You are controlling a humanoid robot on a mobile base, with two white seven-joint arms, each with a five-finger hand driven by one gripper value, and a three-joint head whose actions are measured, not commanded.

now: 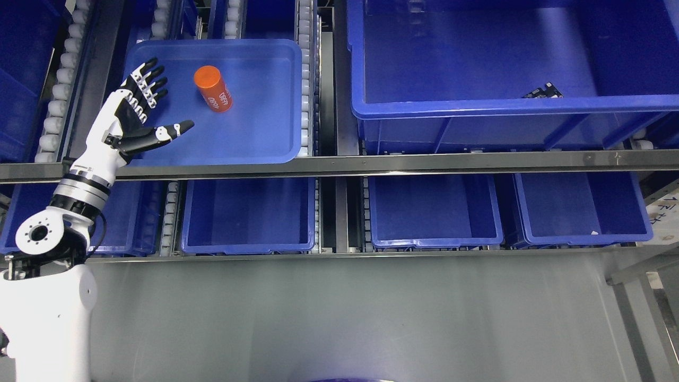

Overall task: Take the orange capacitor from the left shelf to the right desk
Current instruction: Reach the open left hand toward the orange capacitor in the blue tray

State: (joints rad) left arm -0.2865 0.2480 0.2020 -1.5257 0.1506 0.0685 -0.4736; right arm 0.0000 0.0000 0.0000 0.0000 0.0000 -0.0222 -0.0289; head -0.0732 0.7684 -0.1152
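Note:
An orange capacitor, a short cylinder with white print, lies tilted in a shallow blue tray on the upper left shelf. My left hand hovers over the tray's left side, fingers spread and thumb stretched toward the right. It holds nothing. The capacitor sits a little to the right of the fingertips, apart from them. The left arm rises from the lower left corner. No right arm shows.
A large deep blue bin fills the upper right shelf, with a small dark part inside. A metal rail runs across the shelf front. Several blue bins sit on the lower level. Grey floor lies below.

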